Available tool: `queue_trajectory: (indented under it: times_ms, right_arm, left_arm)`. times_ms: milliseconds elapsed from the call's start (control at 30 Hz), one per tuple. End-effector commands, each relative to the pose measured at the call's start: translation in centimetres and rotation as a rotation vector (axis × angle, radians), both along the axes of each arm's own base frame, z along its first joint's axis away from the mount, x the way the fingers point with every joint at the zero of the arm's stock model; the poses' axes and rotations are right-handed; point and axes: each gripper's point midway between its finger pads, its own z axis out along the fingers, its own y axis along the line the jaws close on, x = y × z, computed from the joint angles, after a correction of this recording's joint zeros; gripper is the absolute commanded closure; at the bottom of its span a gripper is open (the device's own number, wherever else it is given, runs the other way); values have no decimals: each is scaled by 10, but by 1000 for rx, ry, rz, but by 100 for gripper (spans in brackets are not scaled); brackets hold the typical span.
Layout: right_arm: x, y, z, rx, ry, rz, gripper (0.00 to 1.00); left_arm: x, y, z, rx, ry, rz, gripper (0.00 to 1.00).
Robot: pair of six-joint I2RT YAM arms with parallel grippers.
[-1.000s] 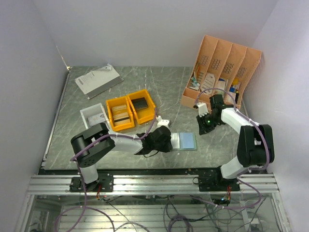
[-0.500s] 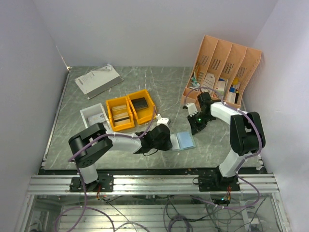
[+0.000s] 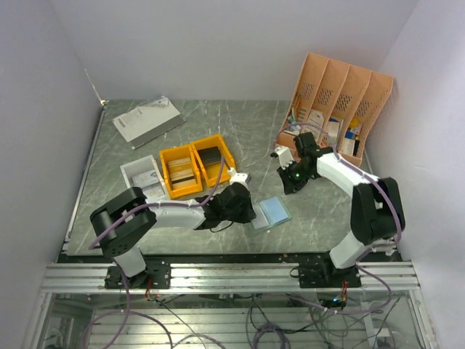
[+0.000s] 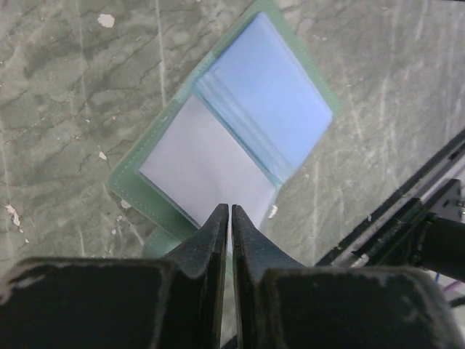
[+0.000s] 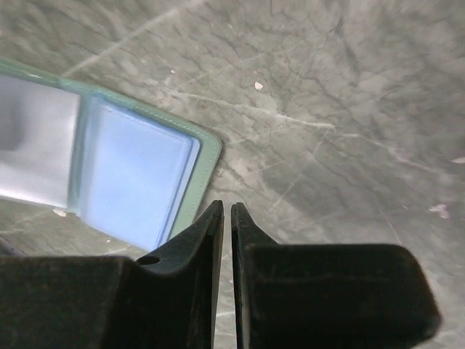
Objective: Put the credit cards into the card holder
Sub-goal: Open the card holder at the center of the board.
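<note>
You had the left gripper [image 4: 230,213] pinched shut on the near edge of the flat grey-green folding card holder [image 4: 240,134], which lay open on the grey marbled table [image 3: 254,131]. Your right gripper [image 5: 226,210] hung near it, closed and empty. The step looked like steadying the holder; next, your right arm needed to go to the holder.

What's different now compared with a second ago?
The left gripper, jaws pinched on the card holder, turned it anticlockwise as seen from above and pulled it slightly leftward. The right gripper, jaws together and empty, moved leftward, nearer the holder. The orange bins and peach organiser stayed put.
</note>
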Motion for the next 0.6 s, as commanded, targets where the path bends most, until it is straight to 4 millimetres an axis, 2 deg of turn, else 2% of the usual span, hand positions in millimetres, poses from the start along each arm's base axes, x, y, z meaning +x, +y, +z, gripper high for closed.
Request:
queue_trajectory:
  times_ms: [0,133,267,333,400,433,500,567]
  right_arm:
    - [7,12,39,91,-153,53,89]
    - [-12,45,78,301,-242,241,86]
    - [-55,68,92,469,-373,597,69]
    - [-75,71,85,492,-475,778,59]
    - [-78,73,79,482,-546,865,51]
    - [-78,73,74,477,-536,879,53]
    - [-81,75,58,450,-482,909,63]
    - [-87,80,40,407,-432,967,72]
  left_arm:
    - [1,-8,40,-84,-35,-29,83]
    - [-3,-12,83,-240,-78,-60,83]
    - [1,6,126,-393,-121,-34,83]
    - [7,21,145,-445,-158,0,82]
    - [11,38,164,-480,-225,24,81]
    - [12,47,168,-481,-246,48,76]
    - [13,63,161,-455,-242,101,62]
    - [11,70,152,-429,-216,120,58]
